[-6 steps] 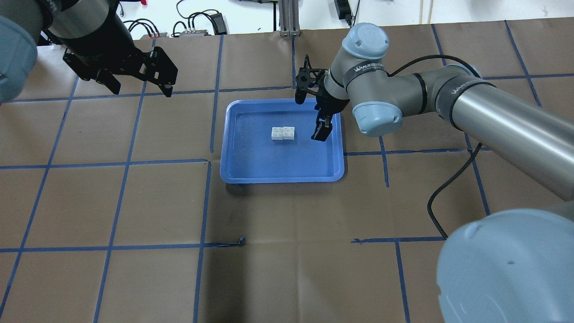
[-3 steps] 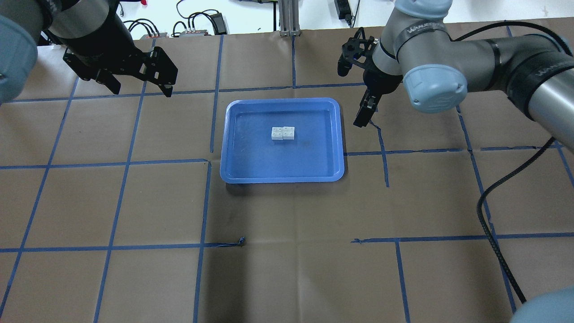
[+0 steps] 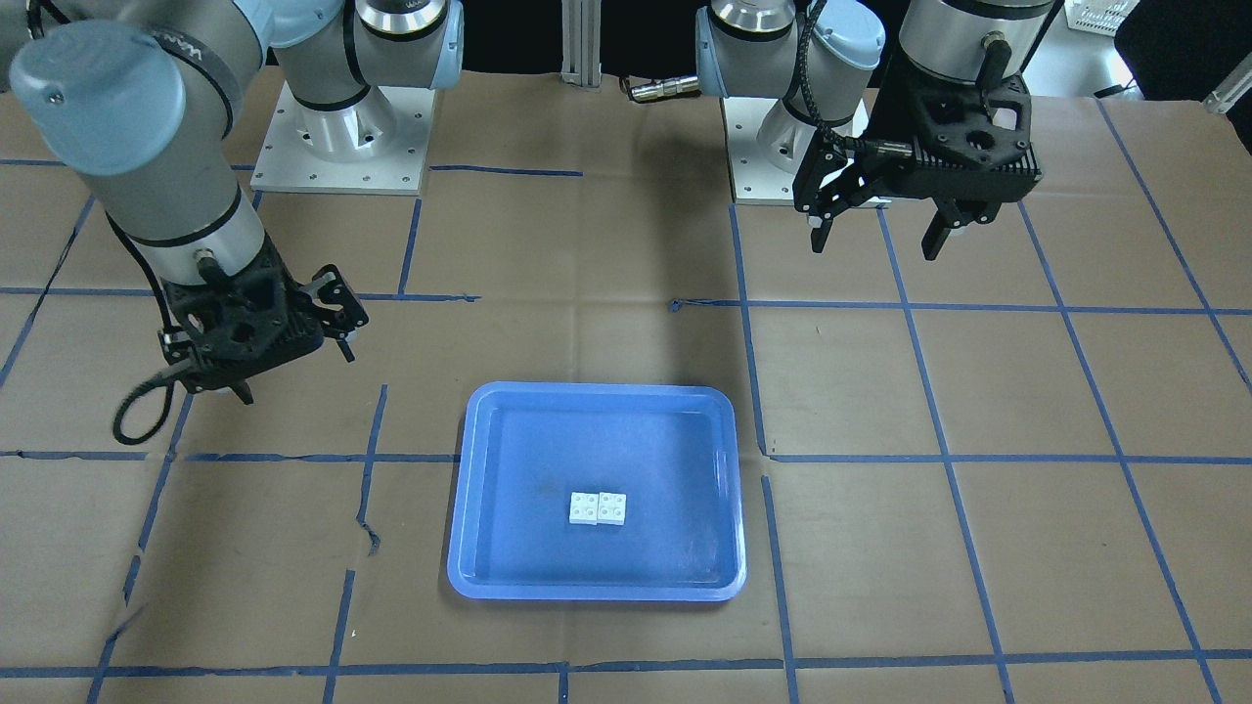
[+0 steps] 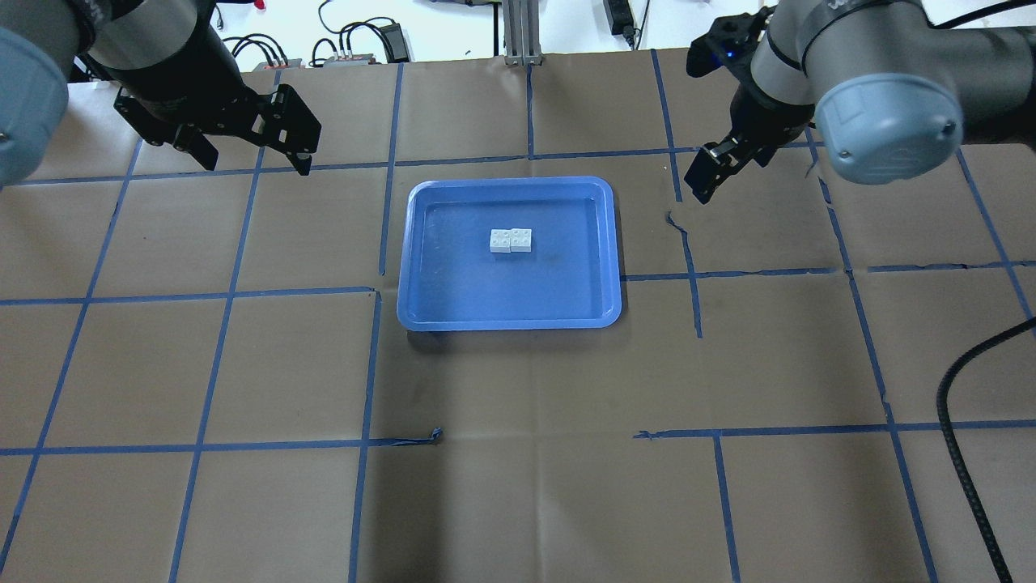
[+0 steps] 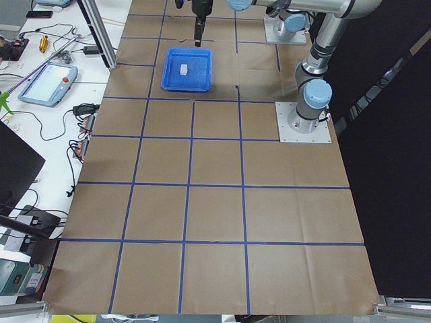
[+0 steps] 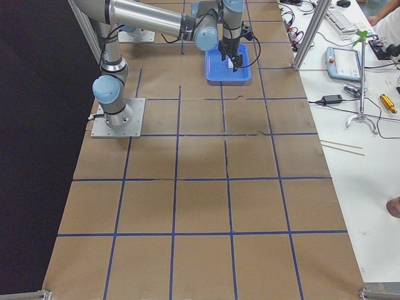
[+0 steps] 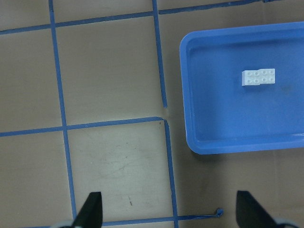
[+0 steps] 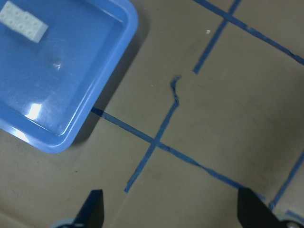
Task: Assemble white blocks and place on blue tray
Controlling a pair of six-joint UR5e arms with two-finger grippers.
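Retreat of the right tool (image 8: 171,209), wide and empty, to the overhead frame's upper right leaves the joined white blocks (image 4: 511,240) centred in the blue tray (image 4: 421,316). The left tool (image 7: 168,211) is wide too, so the task looks finished.

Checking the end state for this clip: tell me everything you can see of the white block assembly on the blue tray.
The white block assembly is two small white, plastic-looking bricks joined side by side, slightly offset, each showing four round studs on top. It lies flat, studs up, on the floor of the blue tray, near its middle and clear of the raised rim. Only the tray touches it. The left gripper and the right gripper both hang open over the table, well away from it.
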